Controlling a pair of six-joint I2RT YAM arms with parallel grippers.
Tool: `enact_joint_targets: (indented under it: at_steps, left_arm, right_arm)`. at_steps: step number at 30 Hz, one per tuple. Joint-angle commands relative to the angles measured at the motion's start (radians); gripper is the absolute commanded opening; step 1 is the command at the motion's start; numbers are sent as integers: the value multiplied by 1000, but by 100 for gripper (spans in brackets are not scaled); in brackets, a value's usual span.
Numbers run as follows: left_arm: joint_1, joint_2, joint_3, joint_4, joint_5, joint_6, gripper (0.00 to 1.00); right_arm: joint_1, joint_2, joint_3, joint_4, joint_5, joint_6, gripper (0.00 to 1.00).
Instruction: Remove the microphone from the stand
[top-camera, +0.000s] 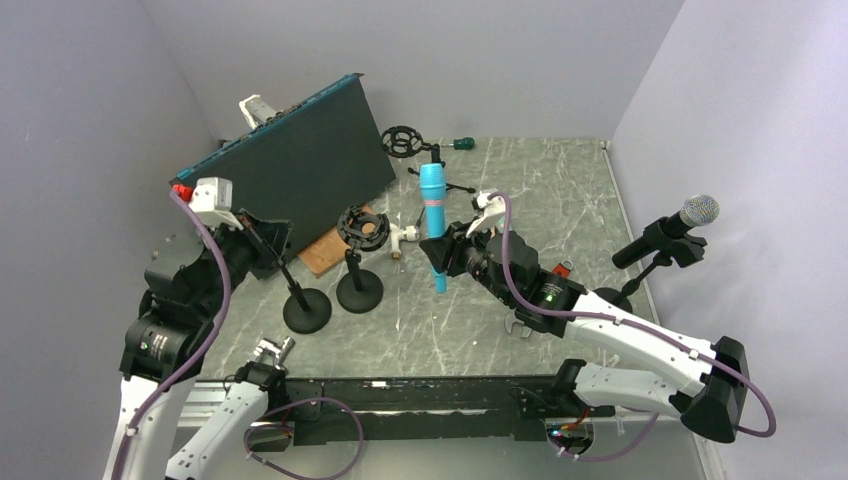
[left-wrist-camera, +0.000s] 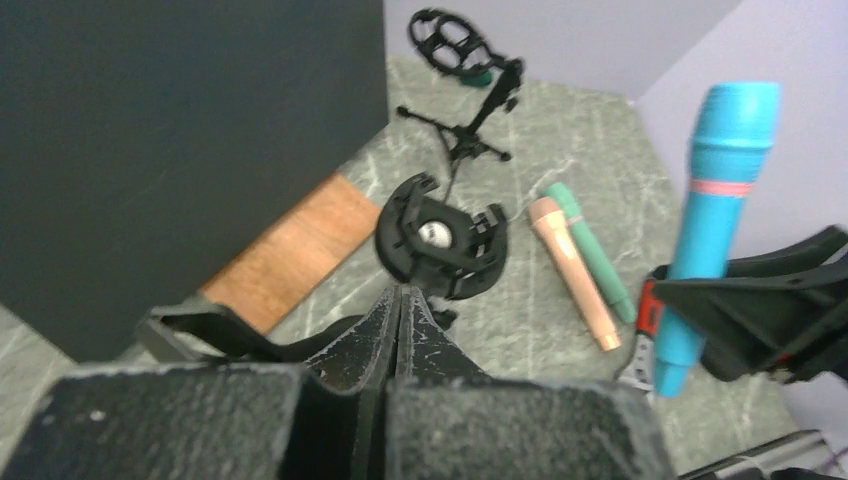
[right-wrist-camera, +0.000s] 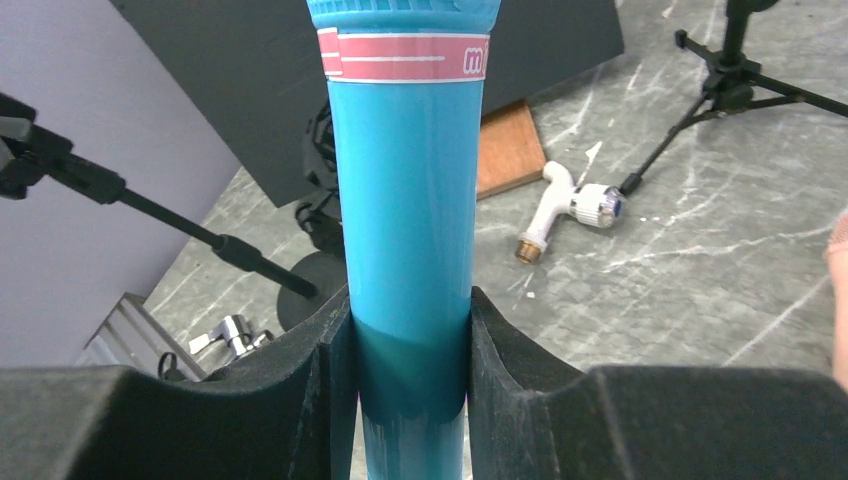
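Note:
The blue microphone (top-camera: 433, 215) with a pink band stands upright in the air, clear of every stand. My right gripper (top-camera: 437, 255) is shut on its lower body. The right wrist view shows the pads (right-wrist-camera: 340, 350) pressed on both sides of the blue body (right-wrist-camera: 405, 200). It also shows in the left wrist view (left-wrist-camera: 710, 200). An empty black shock-mount stand (top-camera: 362, 228) stands just left of it. My left gripper (top-camera: 262, 232) is shut, its fingertips (left-wrist-camera: 400, 295) together. It sits at the top of a slanted stand pole with a round base (top-camera: 307, 310). A black part of that stand passes under the fingers.
A big black panel (top-camera: 290, 170) leans at the back left, over a wooden board (top-camera: 322, 250). A white tap fitting (top-camera: 403, 238) and a small tripod stand (top-camera: 405, 140) lie behind. A silver-headed microphone on its stand (top-camera: 690, 215) is at the right. Pink and green microphones (left-wrist-camera: 575, 270) lie near.

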Motion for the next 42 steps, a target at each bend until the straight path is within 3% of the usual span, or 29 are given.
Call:
enact_joint_targets:
  at_steps: [1,5,10,13,17,19,23,27,30,34,42]
  left_arm:
    - [-2,-26,-111,60,-107,61,0]
    - [-2,-31,-196,41,-191,45,0]
    - [-2,-82,-315,34,-176,-27,0]
    - [-2,-104,-341,56,-99,-33,0]
    - [-2,-68,-247,68,47,3,1]
    - [-2,-24,-171,45,105,23,11]
    - [-1,48,-19,-18,194,42,57]
    - [-2,61,111,-61,252,36,80]
    - [-2,67,238,-143,211,38,84]
    - [-2,67,351,-299,15,29,84]
    - [-2,97,377,-467,-244,-17,89]
  right_arm:
    - [-23,-23,-2,25,-22,12,0]
    - [-32,-23,-15,25,-26,12,0]
    - [-52,-18,-40,27,-28,22,0]
    - [-65,-12,-44,30,-39,24,0]
    - [-73,2,-43,35,-47,25,0]
    - [-75,12,-41,42,-54,27,0]
    - [-77,21,-38,51,-69,30,0]
    - [-80,20,-54,54,-67,30,0]
    - [-88,17,-57,54,-70,29,0]
    - [-95,13,-62,62,-79,26,0]
    - [-113,8,-84,82,-107,35,0]
